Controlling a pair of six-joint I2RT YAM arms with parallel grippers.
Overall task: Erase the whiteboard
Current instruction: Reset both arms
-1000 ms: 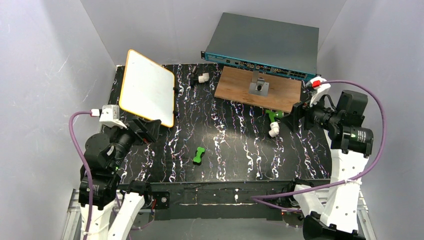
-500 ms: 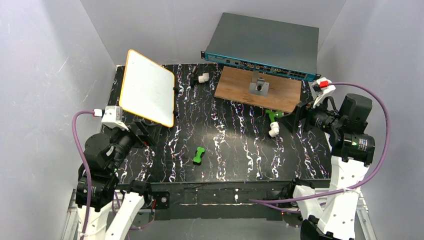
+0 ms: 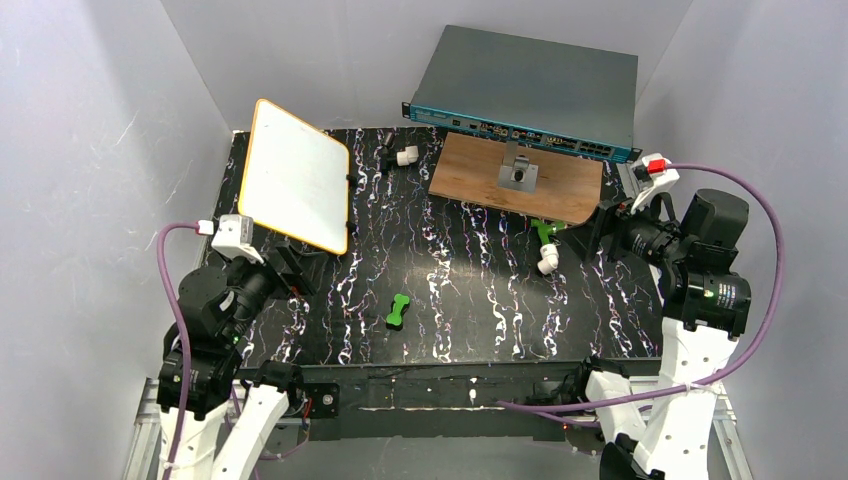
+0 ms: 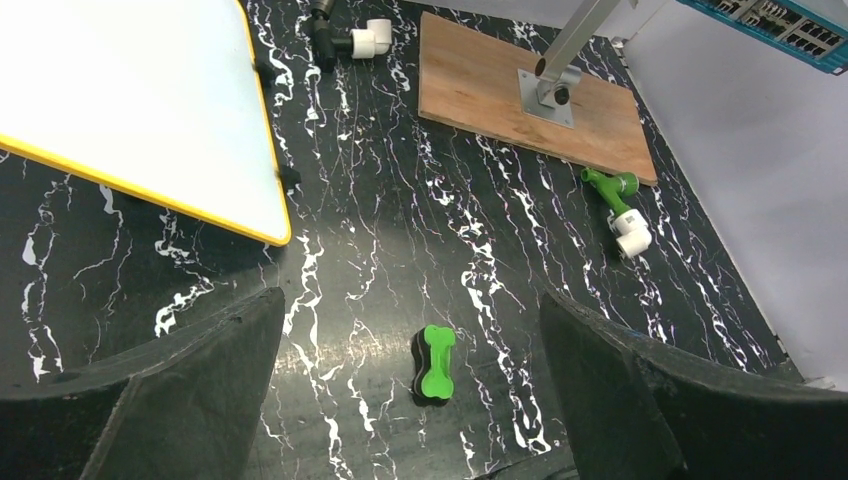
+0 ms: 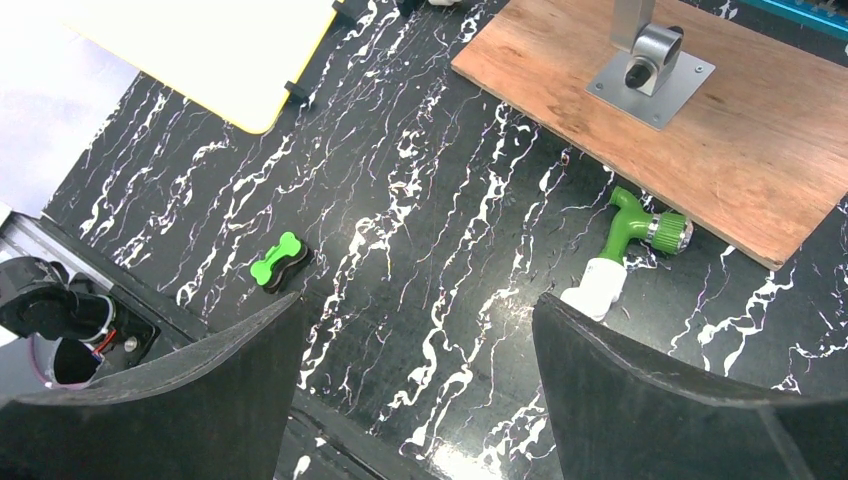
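Whiteboard at table's far-left corner, seemingly tilted, surface blank. Left jaws wide open, empty, near its front corner. Right jaws wide open, empty, beside wooden board.

No writing, label, brand or number can be read anywhere. The flat white rectangular whiteboard with the thin orange-yellow frame shows a plain white face. The grey metal box with the teal front panel has a row of ports along that panel, perhaps with small markings beside them, but these are too small to make out.
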